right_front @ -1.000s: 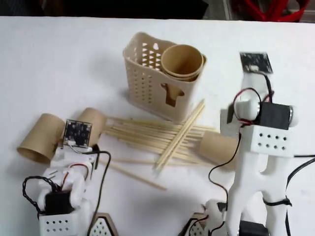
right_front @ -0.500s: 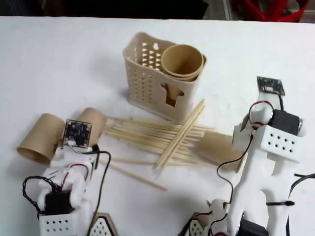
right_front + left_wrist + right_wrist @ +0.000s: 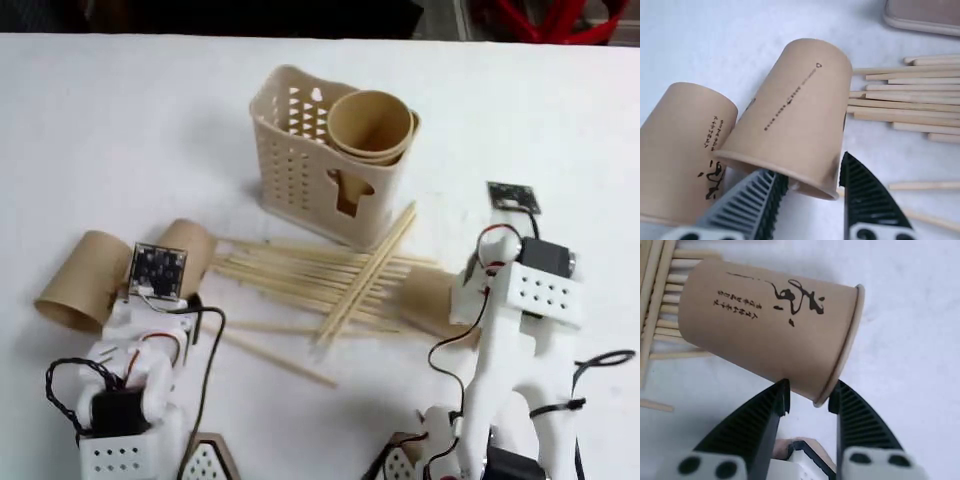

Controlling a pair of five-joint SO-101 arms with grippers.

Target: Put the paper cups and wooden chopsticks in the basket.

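The basket (image 3: 300, 170) stands upright at the upper centre of the high view, on the white counter (image 3: 120, 120). Nested cups (image 3: 370, 125) sit in its right end. Just below it the chopsticks (image 3: 300, 272) lie in a loose, flat bundle across the middle of the frame. A slanted pair (image 3: 370, 268) crosses the bundle, its upper end just beside the basket's lower right corner.

At the left, two more cups lie on their sides, touching each other. The outer cup (image 3: 75, 282) is near the frame's left edge. The inner cup (image 3: 795, 110) has its base against the chopstick ends. The left jaws are apart, with the lower lip of the inner cup's mouth between them, and they are not clamped on it.

At the right end of the bundle a fourth cup (image 3: 765, 330) lies on its side, its base among the chopstick tips. The right jaws are also apart and straddle this cup's rim, one against the outer wall and the other at the mouth.
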